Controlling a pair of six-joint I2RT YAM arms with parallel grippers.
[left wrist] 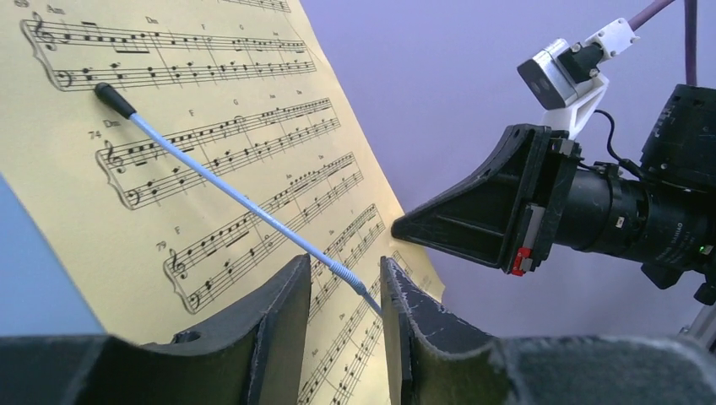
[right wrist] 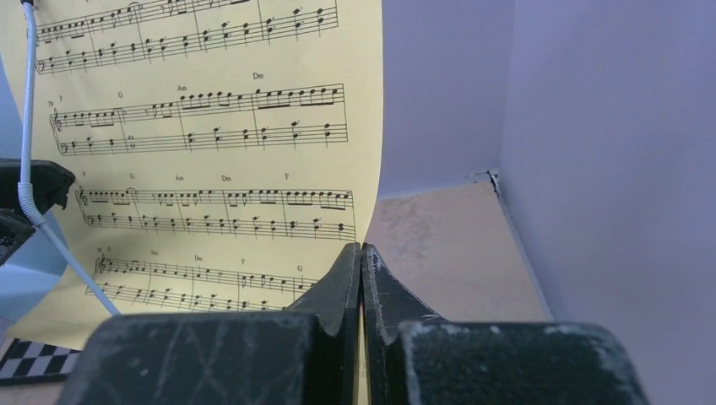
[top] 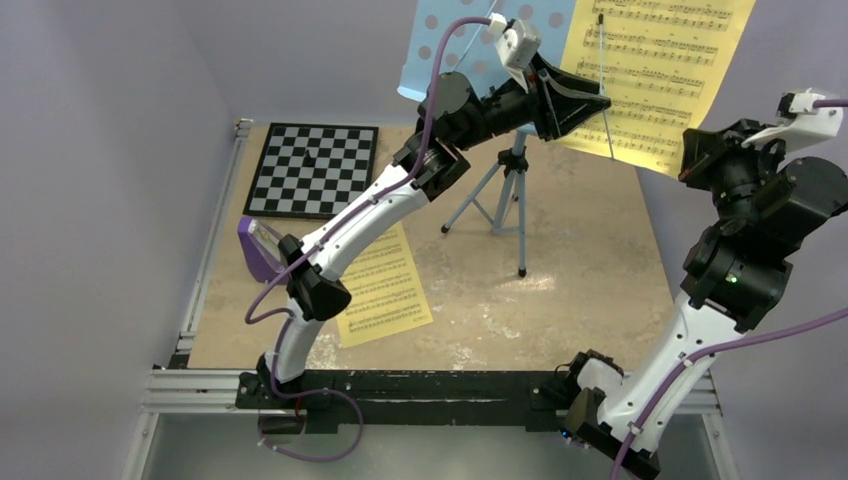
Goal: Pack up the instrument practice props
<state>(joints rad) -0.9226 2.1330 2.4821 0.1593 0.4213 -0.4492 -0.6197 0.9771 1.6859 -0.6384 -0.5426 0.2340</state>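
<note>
- Yellow paper sheet of printed music (top: pixel 660 70) is leaning up high on the light blue tripod music stand with the hole-dotted tray (top: pixel 475 48). Who is holding it?
- The right claw (right wrist: pixel 361 253) is. Its two fingers are squeezing together on the sheet's bottom corner, it looks like.
- And what is the left claw (left wrist: pixel 344 274) doing?
- It is hanging up by the stand as well. Its fingers are standing apart, not gripping, and the thin pale blue wire arm with the black tip (left wrist: pixel 228 190) is running between them. That wire is lying across the page and seems to be holding it in place.
- So which job is going on?
- I think they are getting the sheet off the stand so it can be packed. Nothing is looking packed yet. The second yellow music sheet (top: pixel 385 285) is lying flat on the sandy tabletop (top: pixel 580 260). The small purple pyramid metronome (top: pixel 258 248) is sitting near the left edge, partly behind the left arm.
- What is the next move asking for?
- The left claw is probably needing to close on the wire and swing it off the page. Then the right claw can be pulling the sheet out slowly, because thin paper could be ripping and the stand could be tipping on its skinny legs.
</note>
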